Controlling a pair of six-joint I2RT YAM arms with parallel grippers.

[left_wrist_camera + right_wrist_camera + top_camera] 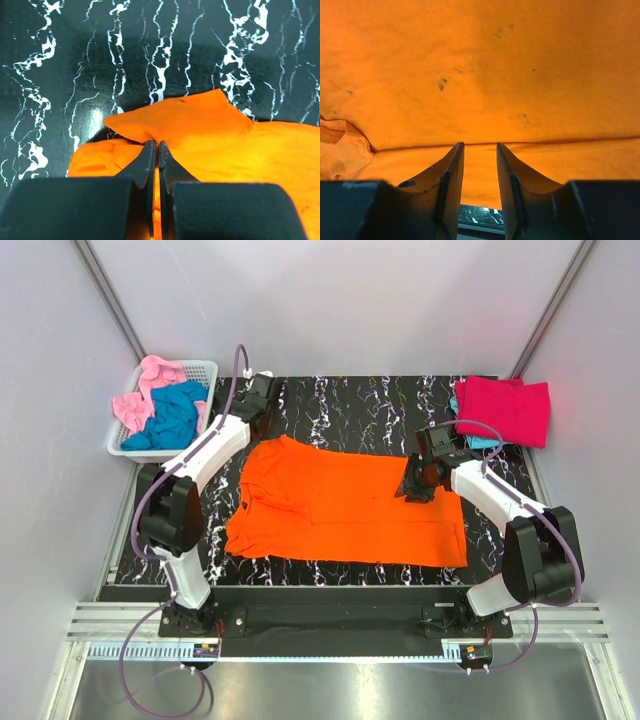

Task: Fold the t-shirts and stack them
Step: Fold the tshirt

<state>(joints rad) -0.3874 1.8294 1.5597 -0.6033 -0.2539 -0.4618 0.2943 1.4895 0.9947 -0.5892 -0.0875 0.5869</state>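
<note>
The limp, light orange t-shirt [350, 510] is judged best taken at its edges: left jaws are clamped on a sleeve [185, 115], right jaws part-open, empty.

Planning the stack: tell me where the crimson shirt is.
Top view: the crimson shirt lies folded at the far right corner of the table, on a teal shirt, just beyond the right gripper.

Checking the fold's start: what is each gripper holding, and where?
The left gripper pinches the orange t-shirt at its far left corner. The right gripper holds nothing, jaws apart over the shirt.
</note>
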